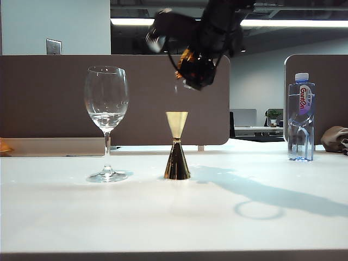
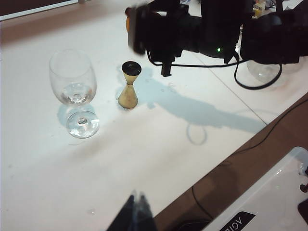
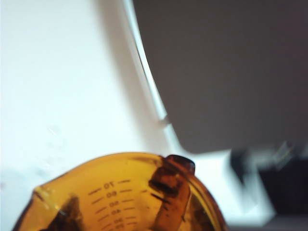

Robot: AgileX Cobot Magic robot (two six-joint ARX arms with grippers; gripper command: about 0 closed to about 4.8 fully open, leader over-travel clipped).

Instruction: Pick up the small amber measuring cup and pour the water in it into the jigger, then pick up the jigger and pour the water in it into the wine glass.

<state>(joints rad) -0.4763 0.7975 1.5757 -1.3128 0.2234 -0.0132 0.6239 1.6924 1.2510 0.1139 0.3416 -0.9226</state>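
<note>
White table, brown partition behind.

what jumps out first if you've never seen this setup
The right gripper hangs high above the white table, holding the small amber measuring cup tipped over the gold jigger at the centre. Left of the jigger stands the tall wine glass with a little water in it; a plastic bottle sits far right. The left gripper waits shut at the near edge.

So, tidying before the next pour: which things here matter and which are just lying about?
In use:
small amber plastic measuring cup, held by the right gripper
gold hourglass metal jigger
tall clear stemmed wine glass

Lying about:
clear plastic water bottle
</note>
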